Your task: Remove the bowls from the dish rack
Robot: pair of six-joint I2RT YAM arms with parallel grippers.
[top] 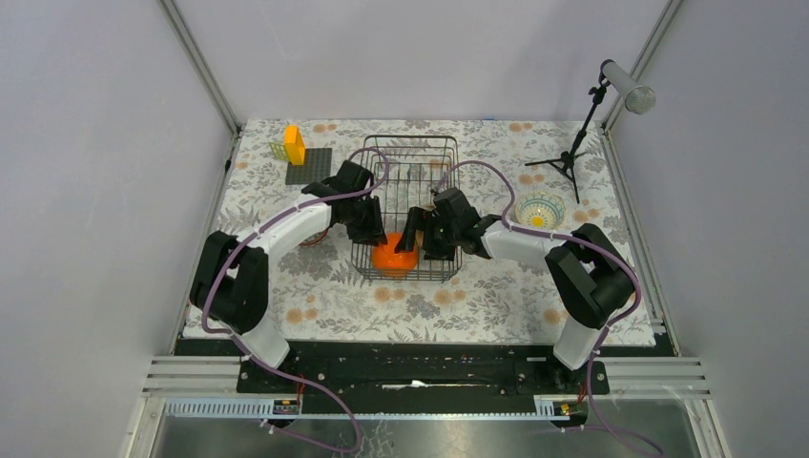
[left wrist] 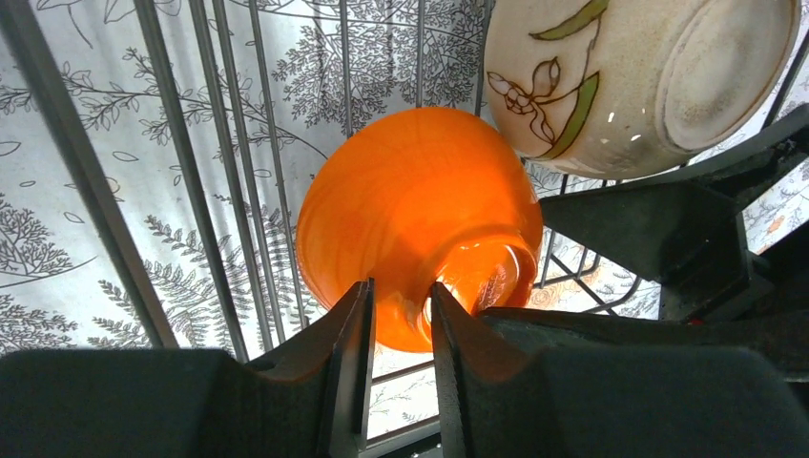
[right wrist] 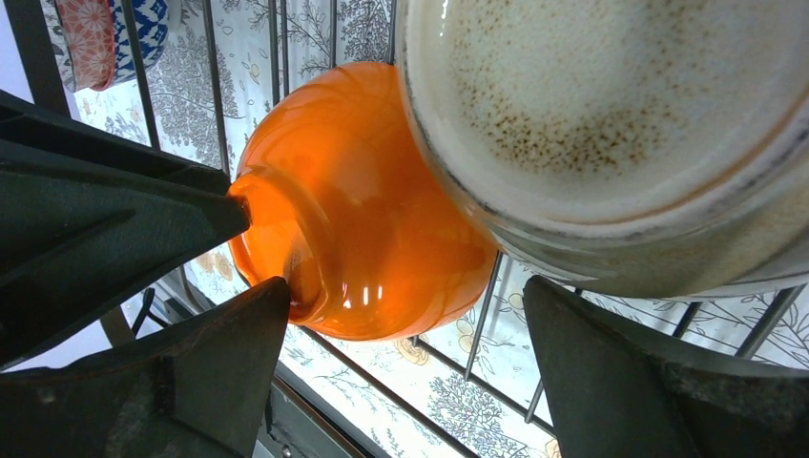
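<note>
The black wire dish rack (top: 410, 153) stands mid-table. At its near end lies the orange bowl (top: 394, 256), tipped so that its foot faces my left gripper (top: 380, 239). In the left wrist view that gripper (left wrist: 401, 286) is closing on the foot ring of the orange bowl (left wrist: 420, 210), one finger on each side of it. A cream bowl with a leaf drawing (left wrist: 611, 76) leans on the orange one. My right gripper (right wrist: 405, 286) is open wide just below the orange bowl (right wrist: 363, 219) and the cream bowl (right wrist: 611, 114); its left fingertip (right wrist: 272, 296) is at the orange foot.
A blue and red patterned bowl (right wrist: 114, 33) sits on the cloth to the left of the rack. On the cloth to the right stands a patterned bowl (top: 541, 208), with a microphone stand (top: 572, 153) behind it. A dark grey plate (top: 310, 165) with a yellow block (top: 294, 145) lies at the back left.
</note>
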